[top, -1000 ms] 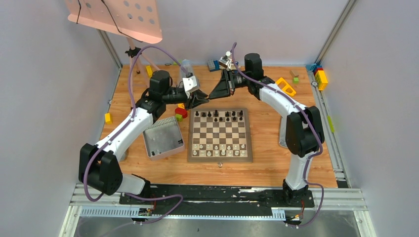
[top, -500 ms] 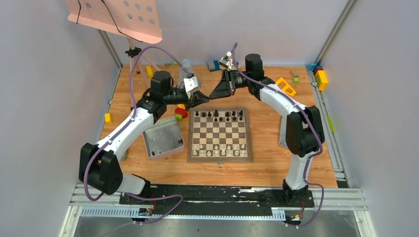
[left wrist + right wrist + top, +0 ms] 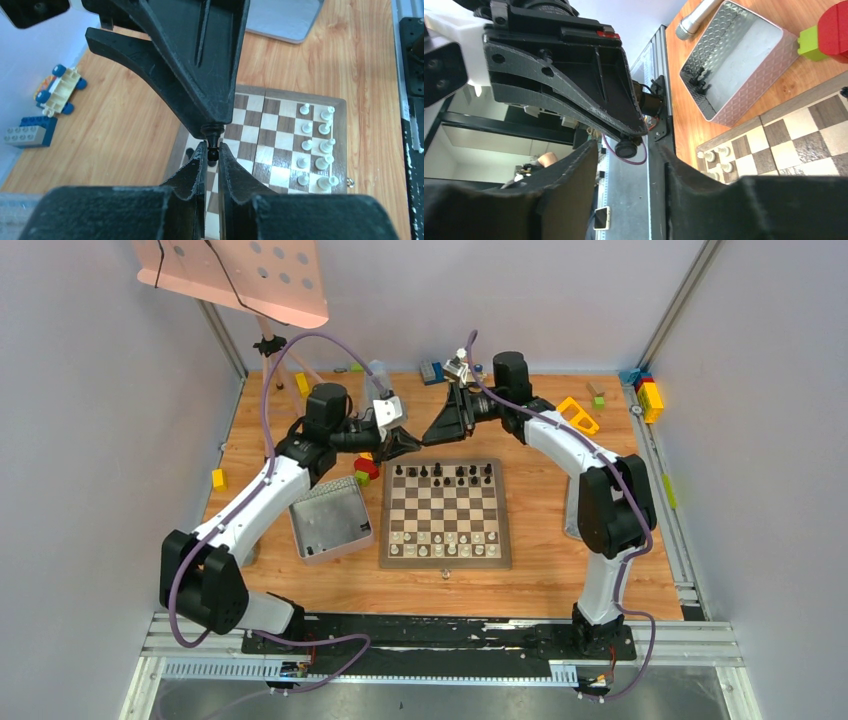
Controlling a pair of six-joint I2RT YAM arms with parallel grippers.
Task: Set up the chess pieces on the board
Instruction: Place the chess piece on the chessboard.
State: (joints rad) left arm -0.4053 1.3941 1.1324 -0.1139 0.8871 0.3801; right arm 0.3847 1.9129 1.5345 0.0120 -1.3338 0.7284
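My left gripper [image 3: 212, 151] is clamped on a small black piece [image 3: 212, 136]. Both fingers pinch its head, so the wider base sticks out past my fingertips. I hold it in the air near the far left corner of the board [image 3: 445, 508], clear of the squares. My right gripper [image 3: 625, 152] meets the left one nose to nose from the other side, and its jaws stand apart. In the right wrist view the piece's base sits in the gap between them, and as far as I can tell it touches neither finger. In the left wrist view the right gripper's tip lies right at the piece's base. On the board, the white pieces [image 3: 445, 540] stand in two rows along the near side, and the black pieces [image 3: 440, 472] stand along the far side. The grey metal tray [image 3: 325, 522] lies askew just beside the board's left edge, with a few spare black pieces [image 3: 700, 80] inside it. A red block [image 3: 367, 466] and a green block [image 3: 362, 479] sit on the table by the board's far left corner, below my left gripper.
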